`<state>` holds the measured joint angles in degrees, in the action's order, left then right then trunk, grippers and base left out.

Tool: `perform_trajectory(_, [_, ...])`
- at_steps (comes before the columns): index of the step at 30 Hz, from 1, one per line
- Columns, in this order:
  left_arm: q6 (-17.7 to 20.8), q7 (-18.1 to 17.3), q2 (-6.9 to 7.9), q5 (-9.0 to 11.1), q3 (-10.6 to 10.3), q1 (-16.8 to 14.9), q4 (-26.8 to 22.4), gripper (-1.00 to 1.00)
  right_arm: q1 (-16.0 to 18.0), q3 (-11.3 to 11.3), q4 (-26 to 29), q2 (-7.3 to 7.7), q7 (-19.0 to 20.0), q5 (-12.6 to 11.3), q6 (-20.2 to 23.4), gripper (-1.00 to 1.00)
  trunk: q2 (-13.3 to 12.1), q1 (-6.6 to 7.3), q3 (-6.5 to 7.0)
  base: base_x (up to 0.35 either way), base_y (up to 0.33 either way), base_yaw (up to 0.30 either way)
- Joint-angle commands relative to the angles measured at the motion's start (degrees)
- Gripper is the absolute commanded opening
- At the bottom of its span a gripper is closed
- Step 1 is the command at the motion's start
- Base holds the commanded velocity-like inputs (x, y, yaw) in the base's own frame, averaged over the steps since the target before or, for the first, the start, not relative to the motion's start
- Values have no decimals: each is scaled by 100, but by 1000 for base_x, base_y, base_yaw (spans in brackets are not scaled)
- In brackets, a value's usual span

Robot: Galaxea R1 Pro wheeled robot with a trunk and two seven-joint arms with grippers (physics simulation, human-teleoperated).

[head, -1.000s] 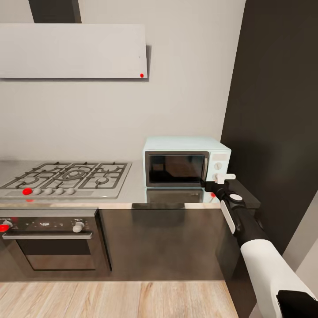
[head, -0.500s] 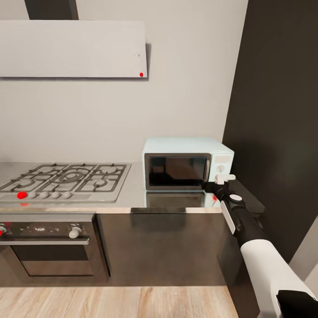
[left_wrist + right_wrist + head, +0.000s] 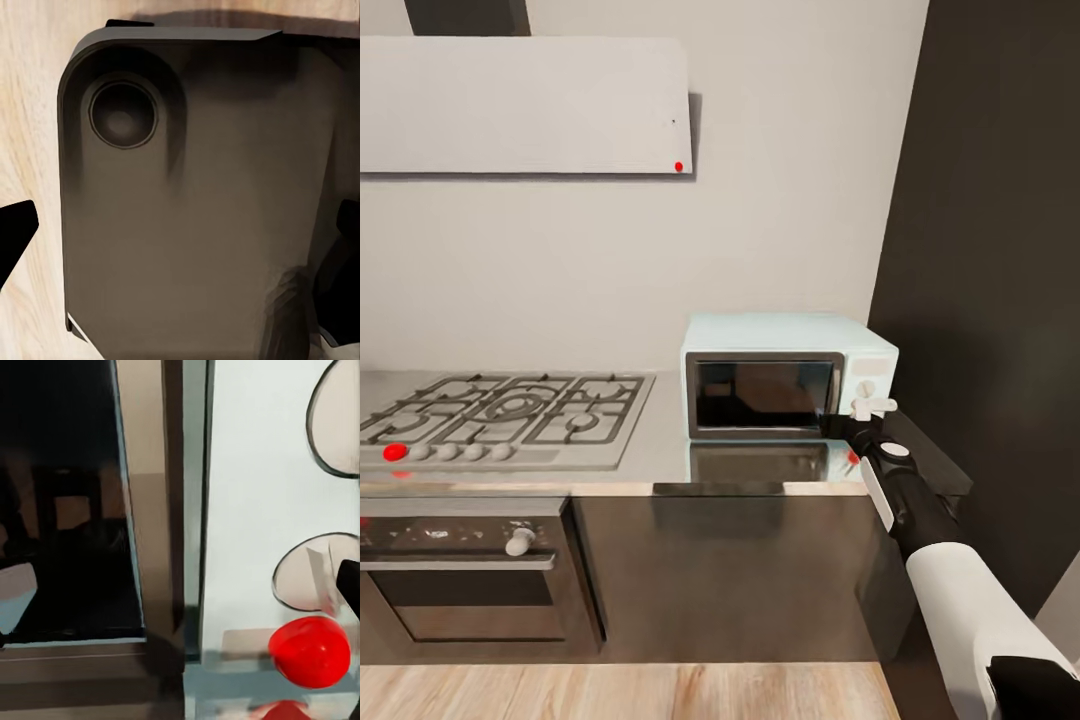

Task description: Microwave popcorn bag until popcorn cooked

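Observation:
The pale mint-blue microwave (image 3: 788,338) stands on the steel countertop (image 3: 658,455) with its dark glass door (image 3: 760,394) shut. My right gripper (image 3: 838,427) reaches the lower front corner by the knob panel (image 3: 866,388). In the right wrist view the door glass (image 3: 67,510), a white knob (image 3: 304,581) and the round red light (image 3: 309,651) are very close, and the right gripper (image 3: 180,607) has its dark fingertips wide apart, so it is open. My left gripper (image 3: 180,232) is open and hangs over my dark base (image 3: 195,187). The popcorn bag and popcorn are out of view.
A grey gas hob (image 3: 510,412) lies left of the microwave, with a steel oven (image 3: 460,570) under it and a hood (image 3: 525,105) above. A tall dark cabinet (image 3: 1000,300) stands right beside the microwave. Wooden floor (image 3: 620,690) runs along the cabinet fronts.
The head camera has moved, so the hob and oven slide left and down in the picture. My right gripper stays at the microwave's lower panel corner.

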<state>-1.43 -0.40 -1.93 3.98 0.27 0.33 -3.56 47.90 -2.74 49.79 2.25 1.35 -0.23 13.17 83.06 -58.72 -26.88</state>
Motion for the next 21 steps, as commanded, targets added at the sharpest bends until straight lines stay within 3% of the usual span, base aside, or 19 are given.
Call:
perform_trajectory(1, [-7,-7,-1,42,-1,2,-7,100,3,-7,-7,2,-4,-3,34,100,2,-1,-5,102,0,0])
perform_trajectory(21, [-7,-8,-1,42,0,2,-9,100,5,2,-12,-9,4,63,47,100,2,-1,-5,50,0,0])
